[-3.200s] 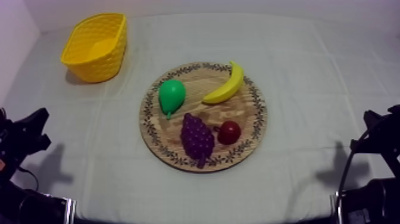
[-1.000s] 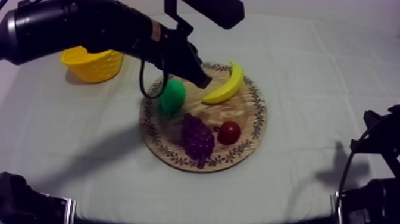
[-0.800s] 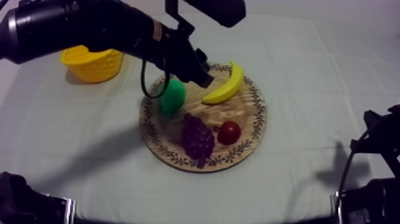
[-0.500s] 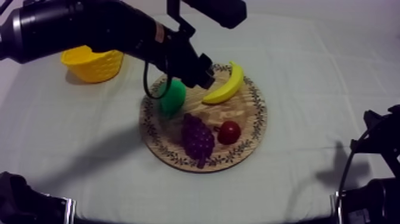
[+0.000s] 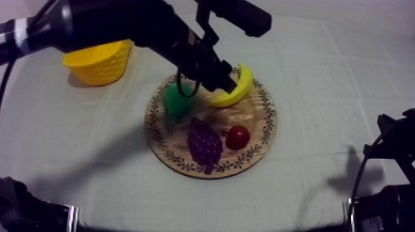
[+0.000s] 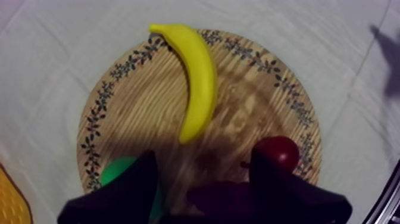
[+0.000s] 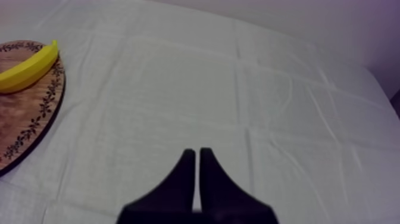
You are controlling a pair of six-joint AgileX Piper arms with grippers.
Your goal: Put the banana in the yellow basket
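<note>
Banana (image 6: 196, 77) at board (image 6: 95, 122) rim, open cloth (image 6: 59, 47) beyond, left jaws apart

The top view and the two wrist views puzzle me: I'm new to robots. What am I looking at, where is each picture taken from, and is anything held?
This is a robot with two arms at a cloth-covered table. The top view comes from a camera above; each wrist view from a camera riding on one arm, so the black fingers there are that arm's own. On a round wooden board lie a banana, a pear, a bunch of grapes and a small red fruit; a yellow basket stands off the board. The left gripper is over the board by the banana, fingers apart, holding nothing. The right gripper sits away from the board, fingers together, empty.
</note>
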